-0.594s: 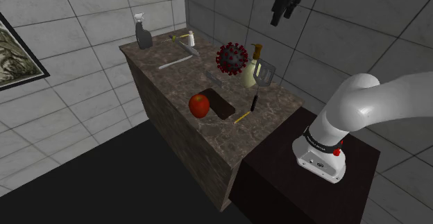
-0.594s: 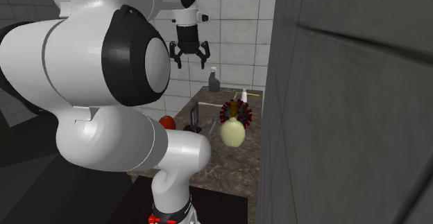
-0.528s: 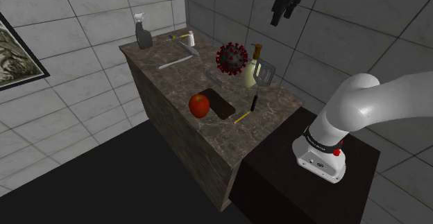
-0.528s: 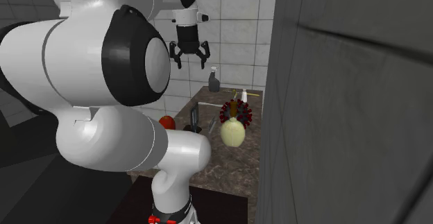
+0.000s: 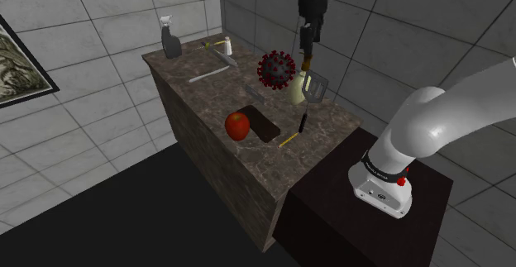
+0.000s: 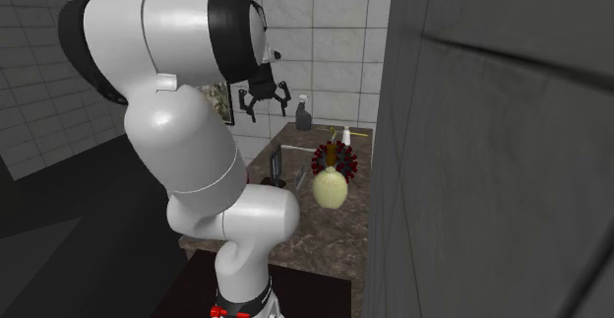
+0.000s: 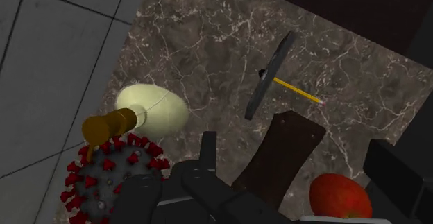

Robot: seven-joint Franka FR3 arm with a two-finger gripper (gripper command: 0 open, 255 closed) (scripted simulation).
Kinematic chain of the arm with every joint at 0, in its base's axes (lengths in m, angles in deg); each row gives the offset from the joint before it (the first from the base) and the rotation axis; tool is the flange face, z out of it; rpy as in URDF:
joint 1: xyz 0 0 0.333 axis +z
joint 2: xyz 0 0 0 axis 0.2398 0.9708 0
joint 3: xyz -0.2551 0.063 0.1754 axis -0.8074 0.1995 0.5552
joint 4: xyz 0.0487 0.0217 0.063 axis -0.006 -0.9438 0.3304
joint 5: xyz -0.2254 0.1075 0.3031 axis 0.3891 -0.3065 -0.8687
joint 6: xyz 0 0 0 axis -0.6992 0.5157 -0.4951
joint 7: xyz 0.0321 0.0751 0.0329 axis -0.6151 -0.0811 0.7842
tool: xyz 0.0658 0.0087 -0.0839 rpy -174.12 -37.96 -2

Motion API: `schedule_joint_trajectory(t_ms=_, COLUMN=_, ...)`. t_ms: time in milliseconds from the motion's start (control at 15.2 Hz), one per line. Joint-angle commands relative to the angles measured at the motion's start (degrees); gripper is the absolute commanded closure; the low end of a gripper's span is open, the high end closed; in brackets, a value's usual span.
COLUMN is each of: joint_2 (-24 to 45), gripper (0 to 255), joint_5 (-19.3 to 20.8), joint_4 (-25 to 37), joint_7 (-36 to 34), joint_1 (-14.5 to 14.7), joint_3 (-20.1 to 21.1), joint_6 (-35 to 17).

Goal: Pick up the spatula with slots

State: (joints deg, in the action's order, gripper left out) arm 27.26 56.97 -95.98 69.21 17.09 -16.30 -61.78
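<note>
The slotted spatula (image 5: 315, 87) has a grey slotted head that rests by a cream bottle (image 5: 298, 89), and a dark handle that runs toward the counter's front edge. In the wrist view the spatula (image 7: 270, 75) appears edge-on as a thin dark bar with a yellow stick (image 7: 295, 90) next to it. My gripper (image 5: 308, 46) hangs in the air above the bottle and the spatula head, touching nothing. Its fingers stand apart in the second exterior view, gripper (image 6: 264, 99), and in the wrist view, gripper (image 7: 298, 164), with nothing between them.
On the marble counter (image 5: 207, 133) lie a red apple (image 5: 237, 125), a dark brown board (image 5: 264, 125), a spiky red ball (image 5: 276, 69), a grey bar (image 5: 207, 75) and a spray bottle (image 5: 171, 40). Tiled walls close the back and side. The dark stand (image 5: 364, 224) adjoins the counter.
The arm has swung over. My gripper came down and toward the shoulder view's left, from high near the wall to above the bottle and spatula. It stays open.
</note>
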Motion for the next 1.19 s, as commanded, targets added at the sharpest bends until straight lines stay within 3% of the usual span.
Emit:
schedule_joint_trajectory(t_ms=0, joint_2=4.66, gripper=0, joint_5=2.62, joint_4=-0.10, joint_7=1.94, joint_1=0.78, joint_3=1.55, joint_6=0.20)
schedule_joint_trajectory(t_ms=594, joint_2=23.89, gripper=0, joint_5=15.45, joint_4=-2.70, joint_7=7.55, joint_1=4.37, joint_3=7.96, joint_6=1.37)
schedule_joint_trajectory(t_ms=1122, joint_2=37.75, gripper=0, joint_5=27.16, joint_4=-8.44, joint_7=10.02, joint_1=7.35, joint_3=10.71, joint_6=1.75)
